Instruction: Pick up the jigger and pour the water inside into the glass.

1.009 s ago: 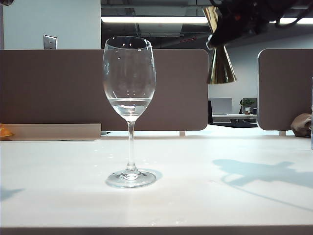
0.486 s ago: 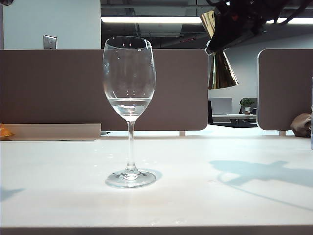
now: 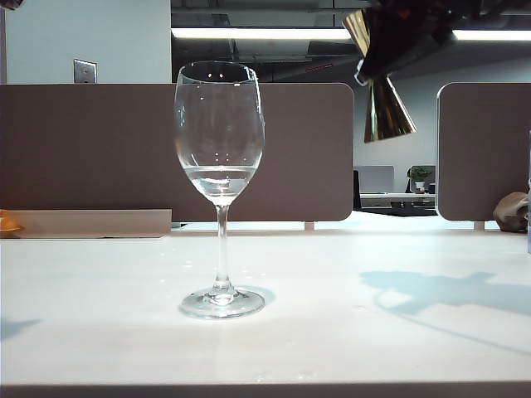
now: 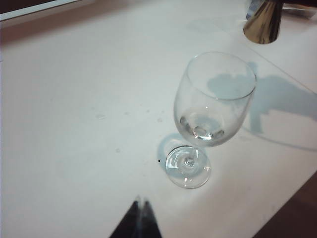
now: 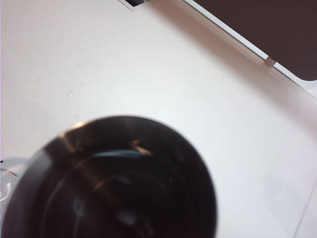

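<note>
The glass (image 3: 219,133) stands upright on the white table (image 3: 99,315), with a little clear water (image 3: 219,176) low in its bowl. High up and to its right hangs the gold jigger (image 3: 387,112), slightly tilted, with my right gripper (image 3: 397,41) shut on its upper half. The right wrist view is largely filled by the jigger's dark round mouth (image 5: 119,183), which hides the fingers; I cannot tell whether water is in it. In the left wrist view my left gripper (image 4: 141,201) is shut and empty over the table, short of the glass (image 4: 213,104); the jigger (image 4: 263,22) shows beyond.
Brown partition panels (image 3: 99,149) run behind the table, with a gap at the right. An orange object (image 3: 8,222) lies at the far left edge and a brown lump (image 3: 510,211) at the far right. Small droplets (image 4: 100,117) dot the tabletop.
The right gripper has tipped the jigger: its lower cone has swung to the right and risen slightly. The glass and the left gripper have not moved.
</note>
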Controlling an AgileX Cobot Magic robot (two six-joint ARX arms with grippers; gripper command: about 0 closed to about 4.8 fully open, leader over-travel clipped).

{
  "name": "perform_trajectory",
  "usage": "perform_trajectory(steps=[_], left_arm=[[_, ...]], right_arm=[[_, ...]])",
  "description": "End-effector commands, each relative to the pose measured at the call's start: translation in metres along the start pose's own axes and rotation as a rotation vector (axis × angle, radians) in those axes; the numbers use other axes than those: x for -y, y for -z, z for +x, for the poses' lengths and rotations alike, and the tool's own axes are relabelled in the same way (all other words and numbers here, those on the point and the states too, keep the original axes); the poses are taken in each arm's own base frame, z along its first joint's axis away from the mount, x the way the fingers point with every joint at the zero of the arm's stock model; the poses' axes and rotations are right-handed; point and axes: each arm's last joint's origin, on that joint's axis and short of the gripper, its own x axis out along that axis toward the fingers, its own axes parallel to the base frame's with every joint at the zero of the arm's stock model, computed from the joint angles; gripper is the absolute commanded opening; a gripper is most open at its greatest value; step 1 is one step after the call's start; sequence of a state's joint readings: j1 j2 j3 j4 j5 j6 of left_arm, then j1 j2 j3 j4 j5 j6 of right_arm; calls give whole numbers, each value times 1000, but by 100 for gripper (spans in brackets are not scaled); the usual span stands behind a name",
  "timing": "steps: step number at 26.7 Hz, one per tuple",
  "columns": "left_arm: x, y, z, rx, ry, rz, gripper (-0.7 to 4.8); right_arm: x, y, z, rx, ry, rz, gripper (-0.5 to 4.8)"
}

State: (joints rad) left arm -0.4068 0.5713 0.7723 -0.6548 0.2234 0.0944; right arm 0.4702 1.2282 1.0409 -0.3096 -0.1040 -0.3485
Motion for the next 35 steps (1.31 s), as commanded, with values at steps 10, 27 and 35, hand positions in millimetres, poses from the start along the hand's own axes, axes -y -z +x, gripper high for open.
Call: perform_trajectory(steps=[10,27,35], left_arm=[[0,-1,-1,9,1,5,-5],[0,-1,-1,9,1,5,-5],[0,-1,-1,9,1,5,-5]], right_arm=[[-8,-27,7,-15,2,-60,17],[-50,-47,24,-9,-75,-154,17],[-61,-49,23,-15,-113,-175,17]])
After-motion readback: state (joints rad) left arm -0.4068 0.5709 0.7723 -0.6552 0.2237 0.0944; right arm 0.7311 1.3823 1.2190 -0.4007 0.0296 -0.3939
